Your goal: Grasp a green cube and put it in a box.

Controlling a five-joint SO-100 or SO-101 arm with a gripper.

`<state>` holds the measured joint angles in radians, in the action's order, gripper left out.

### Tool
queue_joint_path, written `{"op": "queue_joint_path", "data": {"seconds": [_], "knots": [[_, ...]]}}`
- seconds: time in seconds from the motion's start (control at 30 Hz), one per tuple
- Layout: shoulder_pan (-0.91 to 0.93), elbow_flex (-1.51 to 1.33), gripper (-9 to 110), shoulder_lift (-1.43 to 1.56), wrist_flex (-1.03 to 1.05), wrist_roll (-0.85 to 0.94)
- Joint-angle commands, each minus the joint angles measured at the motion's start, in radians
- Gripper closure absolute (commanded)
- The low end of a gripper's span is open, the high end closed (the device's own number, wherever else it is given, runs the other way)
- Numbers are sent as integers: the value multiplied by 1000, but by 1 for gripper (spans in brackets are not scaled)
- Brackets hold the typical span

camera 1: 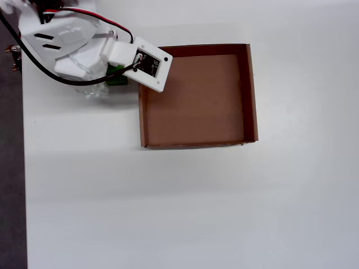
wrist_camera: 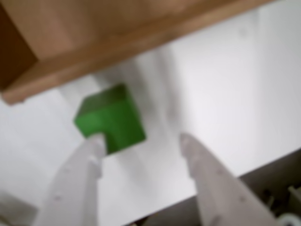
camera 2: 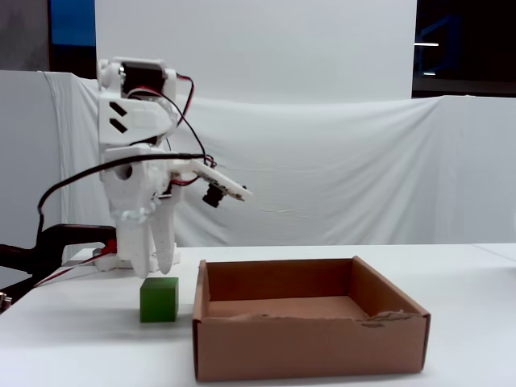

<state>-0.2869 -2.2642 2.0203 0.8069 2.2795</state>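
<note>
The green cube [camera 2: 159, 299] rests on the white table just left of the box [camera 2: 310, 348], a shallow brown cardboard tray with nothing in it. My gripper [camera 2: 153, 270] hangs pointing down right above the cube, its tips a little over the top face. In the wrist view the gripper [wrist_camera: 141, 140] is open with bare table between its fingers. The cube [wrist_camera: 110, 117] lies beyond the tips, toward the left finger [wrist_camera: 89, 160], which overlaps its near corner. In the overhead view the arm covers most of the cube [camera 1: 116, 79], and the box wall [camera 1: 250, 95] shows to the right.
The arm's base and cables [camera 1: 33, 61] fill the top-left corner in the overhead view. The table's left edge [camera 1: 23, 168] runs beside a dark floor. A white cloth backdrop [camera 2: 339, 169] hangs behind the table.
</note>
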Motion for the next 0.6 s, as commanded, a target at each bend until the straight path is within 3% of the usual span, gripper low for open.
{"op": "queue_joint_path", "data": {"seconds": [0.0,0.57], "knots": [[-9,58,79,5,-3,38],[-55,46,73,11,55,38]]}}
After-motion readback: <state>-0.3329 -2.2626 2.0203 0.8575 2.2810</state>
